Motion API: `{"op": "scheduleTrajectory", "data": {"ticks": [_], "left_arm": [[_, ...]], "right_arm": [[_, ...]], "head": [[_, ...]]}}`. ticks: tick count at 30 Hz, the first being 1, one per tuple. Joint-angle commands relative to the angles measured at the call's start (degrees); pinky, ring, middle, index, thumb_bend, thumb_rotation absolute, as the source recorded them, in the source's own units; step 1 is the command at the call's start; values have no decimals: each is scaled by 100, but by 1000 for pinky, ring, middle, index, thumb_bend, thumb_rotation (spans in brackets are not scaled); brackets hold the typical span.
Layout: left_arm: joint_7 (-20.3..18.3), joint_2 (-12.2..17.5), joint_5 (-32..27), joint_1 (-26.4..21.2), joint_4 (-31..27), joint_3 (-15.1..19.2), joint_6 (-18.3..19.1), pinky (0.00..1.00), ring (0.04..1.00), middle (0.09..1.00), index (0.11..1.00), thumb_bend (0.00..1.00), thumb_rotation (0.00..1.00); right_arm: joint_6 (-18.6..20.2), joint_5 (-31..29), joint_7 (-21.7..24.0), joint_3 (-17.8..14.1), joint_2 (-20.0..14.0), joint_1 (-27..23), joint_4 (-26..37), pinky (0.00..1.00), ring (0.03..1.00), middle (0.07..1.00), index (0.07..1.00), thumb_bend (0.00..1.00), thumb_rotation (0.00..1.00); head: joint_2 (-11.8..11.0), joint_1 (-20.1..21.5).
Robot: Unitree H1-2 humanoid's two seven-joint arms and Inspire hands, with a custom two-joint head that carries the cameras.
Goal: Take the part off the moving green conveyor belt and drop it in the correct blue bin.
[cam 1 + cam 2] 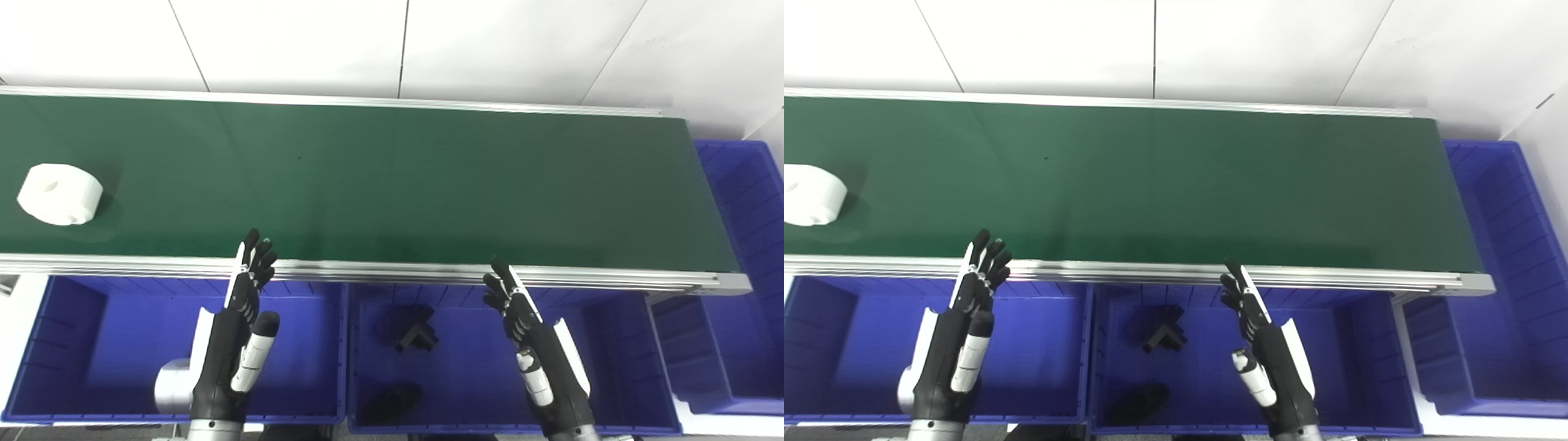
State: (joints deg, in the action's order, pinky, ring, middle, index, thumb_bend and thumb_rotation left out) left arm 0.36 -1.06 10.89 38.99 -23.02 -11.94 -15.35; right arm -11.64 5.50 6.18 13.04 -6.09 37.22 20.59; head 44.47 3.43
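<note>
A white round part (60,193) with a hole in its top lies on the green conveyor belt (392,184) at the far left. My left hand (240,324) hovers open over the left blue bin (73,343), fingers straight and pointing at the belt's near rail. It is well to the right of the part and holds nothing. Over the middle blue bin (600,367) my right hand (530,340) is open too, fingers stretched toward the rail.
The middle bin holds a black angled part (418,331) and a dark flat part (392,401). A white cylindrical part (171,384) lies in the left bin, partly hidden by my left wrist. Another blue bin (747,202) stands past the belt's right end.
</note>
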Motion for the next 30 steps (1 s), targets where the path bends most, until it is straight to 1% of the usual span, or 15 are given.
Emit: {"op": "scheduleTrajectory", "data": {"ticks": [1, 8, 13, 16, 17, 18, 19, 21, 22, 23, 24, 27, 28, 29, 30], "left_arm": [[21, -9, 54, 72, -137, -28, -95, 924, 937, 966, 1000, 648, 966], [23, -12, 72, 77, -141, -21, -64, 924, 937, 966, 1000, 634, 970], [47, -26, 90, 78, -86, -20, -125, 914, 929, 961, 1000, 634, 967], [40, -14, 82, 84, 4, -38, -184, 907, 928, 960, 1000, 631, 963], [34, -16, 62, 83, 39, -51, -195, 908, 930, 959, 1000, 641, 940], [46, -36, 79, 77, 105, -71, -234, 899, 927, 954, 1000, 637, 927], [58, -52, 95, 72, 150, -84, -265, 896, 925, 952, 1000, 634, 924], [116, -108, 224, 46, 321, -126, -388, 855, 909, 942, 1000, 618, 913], [138, -132, 272, 32, 402, -150, -437, 843, 905, 939, 1000, 614, 909], [153, -147, 302, 23, 455, -166, -470, 828, 900, 937, 997, 603, 901], [178, -179, 329, 5, 534, -189, -508, 823, 899, 936, 996, 599, 899], [290, -314, 484, -67, 749, -261, -591, 724, 855, 895, 917, 629, 835], [336, -354, 565, -99, 826, -278, -659, 718, 853, 892, 913, 630, 833], [391, -406, 659, -133, 912, -304, -718, 694, 846, 885, 898, 625, 824], [432, -443, 722, -151, 962, -319, -744, 673, 838, 876, 882, 623, 817]], "right_arm": [[-45, -44, 14, -3, -18, 45, 156, 922, 964, 992, 978, 888, 1000], [-22, 10, 1, -4, -9, 52, 179, 919, 961, 990, 976, 886, 1000], [-51, -34, 12, -2, -17, 55, 150, 921, 962, 991, 975, 880, 1000], [-143, -60, 15, -13, -36, 43, 51, 924, 964, 994, 977, 886, 1000], [-173, -76, 16, -22, -46, 35, 8, 926, 965, 996, 979, 900, 1000], [-228, -110, 21, -42, -70, 18, -73, 931, 968, 998, 983, 911, 1000], [-265, -133, 26, -56, -86, 6, -128, 932, 969, 999, 984, 913, 1000], [-407, -193, 40, -108, -150, -29, -311, 939, 971, 1000, 990, 914, 1000], [-456, -231, 52, -136, -181, -46, -391, 941, 972, 1000, 991, 913, 1000], [-490, -258, 62, -155, -201, -58, -445, 943, 973, 1000, 993, 913, 1000], [-528, -295, 73, -184, -226, -75, -506, 944, 973, 1000, 994, 913, 1000], [-651, -393, 118, -277, -328, -134, -699, 957, 988, 1000, 1000, 918, 1000], [-668, -423, 134, -307, -361, -154, -747, 957, 988, 1000, 1000, 919, 1000], [-688, -452, 151, -346, -406, -184, -805, 960, 991, 1000, 1000, 920, 1000], [-699, -473, 162, -373, -432, -200, -840, 963, 994, 1000, 1000, 924, 1000]], "head": [[3, -17], [6, -8], [-80, -57], [-268, -249], [-344, -339], [-506, -518], [-506, -518], [-794, -833], [-878, -946], [-878, -946], [-1028, -1168], [-1224, -1536], [-1272, -1650], [-1359, -1881], [-1359, -1881]]}}
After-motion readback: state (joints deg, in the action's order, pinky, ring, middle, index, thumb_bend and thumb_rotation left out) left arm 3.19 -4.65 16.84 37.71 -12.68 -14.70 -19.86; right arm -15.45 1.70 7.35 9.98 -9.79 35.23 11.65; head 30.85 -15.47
